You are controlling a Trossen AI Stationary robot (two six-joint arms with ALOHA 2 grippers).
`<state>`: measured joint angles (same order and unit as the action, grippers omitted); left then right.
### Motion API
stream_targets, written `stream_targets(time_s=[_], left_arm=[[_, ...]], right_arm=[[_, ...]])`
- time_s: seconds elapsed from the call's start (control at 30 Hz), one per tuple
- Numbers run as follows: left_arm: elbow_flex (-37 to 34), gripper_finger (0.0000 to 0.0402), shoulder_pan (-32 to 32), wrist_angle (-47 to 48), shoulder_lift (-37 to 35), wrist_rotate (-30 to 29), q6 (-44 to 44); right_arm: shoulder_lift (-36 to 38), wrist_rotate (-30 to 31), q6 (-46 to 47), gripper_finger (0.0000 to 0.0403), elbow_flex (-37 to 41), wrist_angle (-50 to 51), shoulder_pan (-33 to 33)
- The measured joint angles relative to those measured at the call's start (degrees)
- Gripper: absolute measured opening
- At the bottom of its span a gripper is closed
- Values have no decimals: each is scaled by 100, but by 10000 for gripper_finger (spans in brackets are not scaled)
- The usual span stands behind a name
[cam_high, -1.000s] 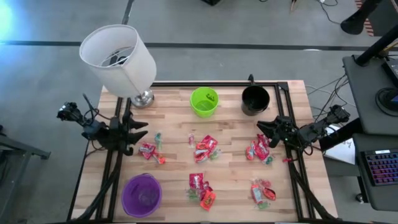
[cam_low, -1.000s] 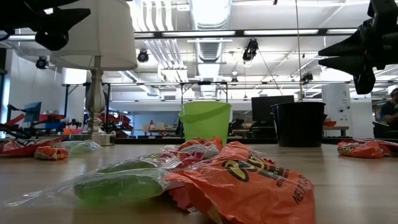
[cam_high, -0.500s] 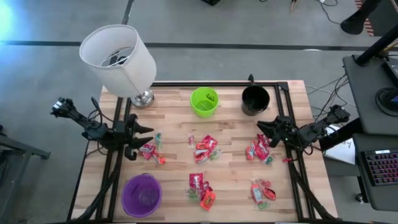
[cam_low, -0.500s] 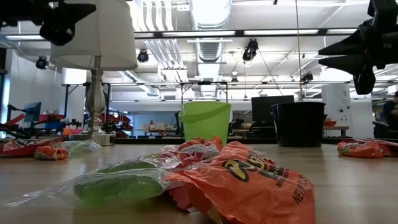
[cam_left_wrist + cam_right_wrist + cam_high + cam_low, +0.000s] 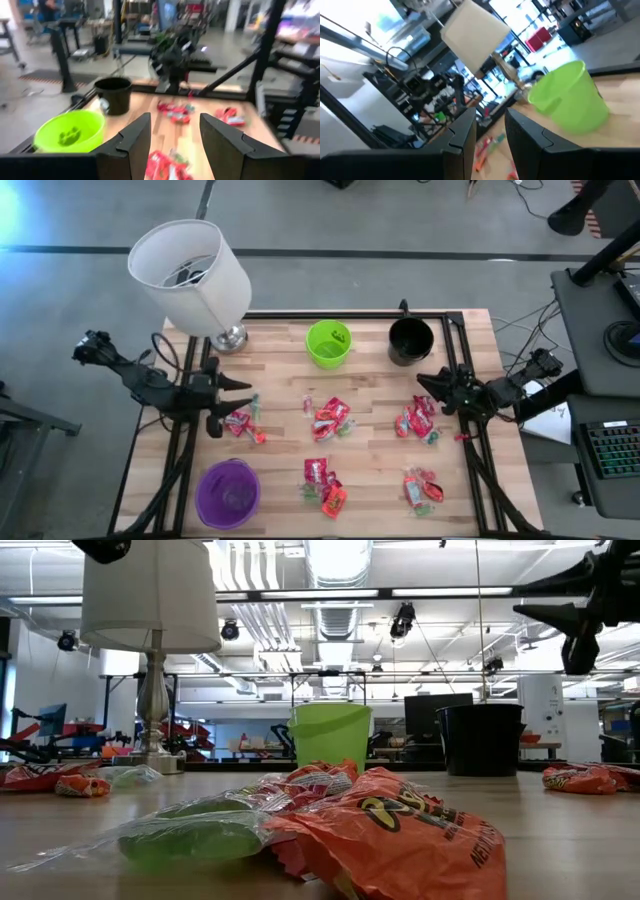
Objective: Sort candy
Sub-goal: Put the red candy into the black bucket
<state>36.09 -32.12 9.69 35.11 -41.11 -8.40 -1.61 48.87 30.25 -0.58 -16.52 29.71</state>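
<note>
The candy lies in several small heaps of red, orange and green wrappers on the wooden table: at the left (image 5: 240, 423), in the middle (image 5: 330, 418), at the right (image 5: 418, 420), and two near the front (image 5: 322, 485) (image 5: 422, 487). My left gripper (image 5: 240, 392) hovers open above the table's left side, just beyond the left heap, pointing across the table (image 5: 175, 142). My right gripper (image 5: 425, 385) hovers open at the right side, above and beyond the right heap (image 5: 490, 135). Neither gripper has anything between its fingers.
A green cup (image 5: 328, 343) and a black cup (image 5: 410, 340) stand at the far edge. A purple cup (image 5: 228, 493) stands at the near left corner. A lamp with a white shade (image 5: 190, 275) stands at the far left corner. A black frame (image 5: 470, 470) borders the table.
My left gripper has risen and reached a little toward the table's middle, levelling out; in the low view it has climbed almost out of the top of the picture. My right gripper has tipped its fingers upward a little, staying in place. The candy has not moved.
</note>
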Motion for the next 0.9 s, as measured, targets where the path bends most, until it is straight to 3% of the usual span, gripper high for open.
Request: stream_targets(time_s=[0.17, 0.37, 0.53, 0.77, 0.9], left_arm=[[383, 152, 0, 549, 331, -434, -327], [436, 152, 5, 560, 546, -986, -888], [400, 152, 9, 563, 643, -1327, -1440], [581, 152, 9, 545, 779, -1530, -1760], [682, 152, 9, 547, 846, -1536, -1768]], right_arm=[[-30, -304, -839, 95, -121, -485, 0], [-645, -408, -2296, 95, -1079, -426, 0], [-1539, -412, -3115, 95, -2100, 493, 2], [-2628, -460, -3137, 95, -3393, 2151, 2], [-3005, -837, -3256, 95, -4039, 2765, -2]])
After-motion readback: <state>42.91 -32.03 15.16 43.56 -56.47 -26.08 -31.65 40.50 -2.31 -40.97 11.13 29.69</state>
